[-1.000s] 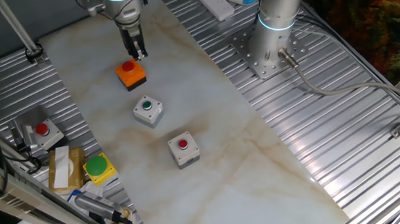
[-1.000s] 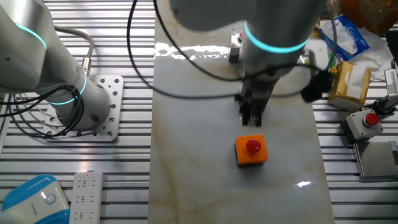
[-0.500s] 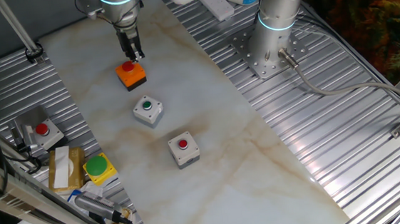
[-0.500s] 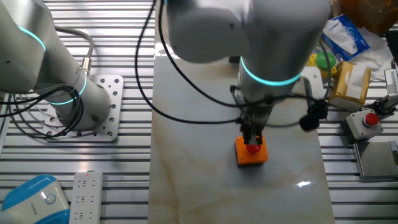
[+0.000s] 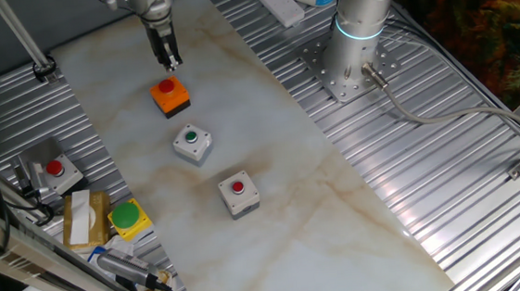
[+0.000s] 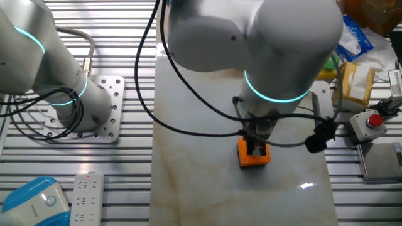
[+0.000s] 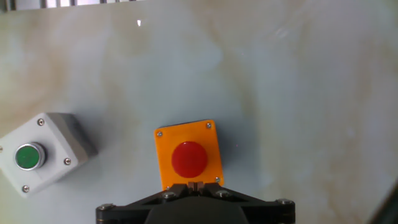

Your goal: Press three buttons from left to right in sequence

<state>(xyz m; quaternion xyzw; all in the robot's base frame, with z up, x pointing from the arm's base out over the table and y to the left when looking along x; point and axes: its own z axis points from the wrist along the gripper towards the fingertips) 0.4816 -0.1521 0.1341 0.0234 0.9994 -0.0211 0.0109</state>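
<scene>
Three button boxes lie in a diagonal row on the marble tabletop: an orange box with a red button (image 5: 171,96), a grey box with a green button (image 5: 191,142) and a grey box with a red button (image 5: 239,193). My gripper (image 5: 171,65) hangs just above the orange box, fingertips together and holding nothing. In the hand view the orange box (image 7: 188,155) lies right below the gripper (image 7: 194,185), with the green-button box (image 7: 40,152) to the left. In the other fixed view the fingers (image 6: 257,148) cover the button of the orange box (image 6: 244,157).
A yellow box with a large green button (image 5: 128,217) and a grey red-button box with cables (image 5: 55,170) sit at the left on the ribbed metal. A second arm's base (image 5: 351,59) stands at the right of the tabletop.
The gripper came down over the orange box's red button half a second ago and now stands a little lower above it. The boxes have not moved.
</scene>
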